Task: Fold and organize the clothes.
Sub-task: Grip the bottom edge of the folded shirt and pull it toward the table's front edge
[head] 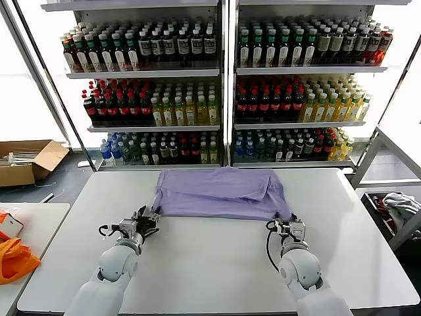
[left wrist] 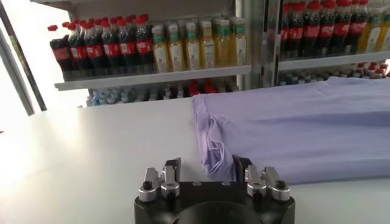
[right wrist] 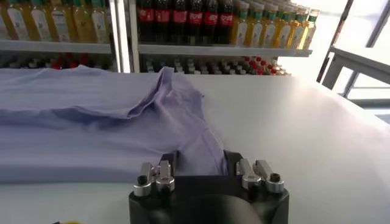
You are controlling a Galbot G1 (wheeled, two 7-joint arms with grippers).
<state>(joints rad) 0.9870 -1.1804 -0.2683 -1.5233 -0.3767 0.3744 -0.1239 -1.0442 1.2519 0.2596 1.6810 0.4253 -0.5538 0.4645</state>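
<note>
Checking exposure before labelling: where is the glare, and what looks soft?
Head view: windows at both edges are blown out white, table evenly lit. Left wrist view: bright wash over the table's far-left area; bottles soft. Right wrist view: T-shirt clear, shelves behind blurred.

Both white arms reach forward from the bottom of the head view, forearms converging slightly inward and held low over the surface [head: 217, 263]. The left tool [head: 150, 220] lies at the near left corner of the T-shirt [head: 217, 191], its fingers [left wrist: 172, 170] spread, with the cloth's edge lying between them. The right tool [head: 287, 222] lies at the near right corner, its fingers [right wrist: 233, 163] likewise apart around the hem.
</note>
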